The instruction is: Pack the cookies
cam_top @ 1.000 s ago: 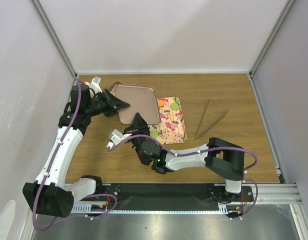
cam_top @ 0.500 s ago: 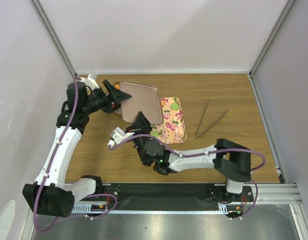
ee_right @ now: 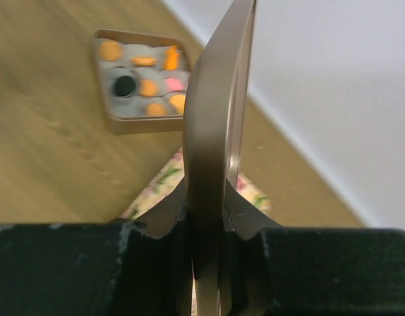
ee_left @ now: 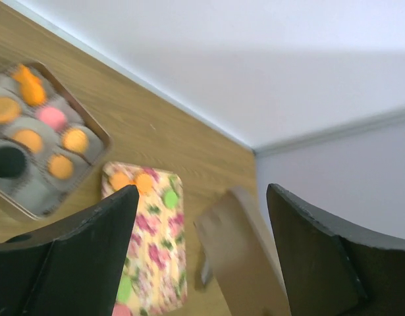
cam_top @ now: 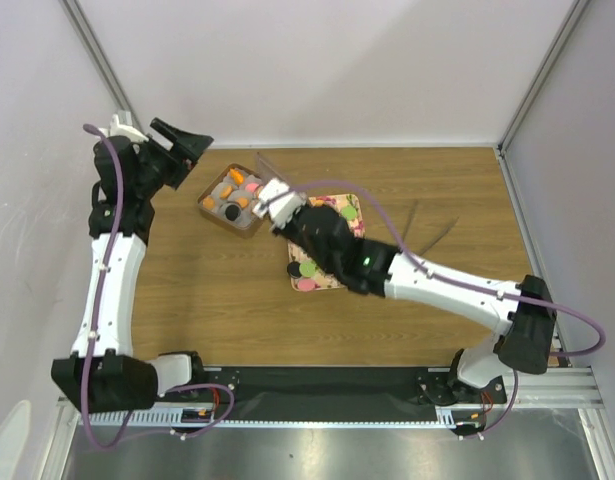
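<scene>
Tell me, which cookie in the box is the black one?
The single black cookie sits by the box's near edge; every other cookie there is orange or pink.

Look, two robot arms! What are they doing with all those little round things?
They are opening a tin of cookies. The right gripper pinches a thin brown metal lid by its edge, up in the air. The left gripper is open and holds nothing, raised near the back corner. The square brown tin sits uncovered, with small round orange, pink and black cookies in white paper cups. A few more cookies lie on the flowery pink tray beside it.
</scene>
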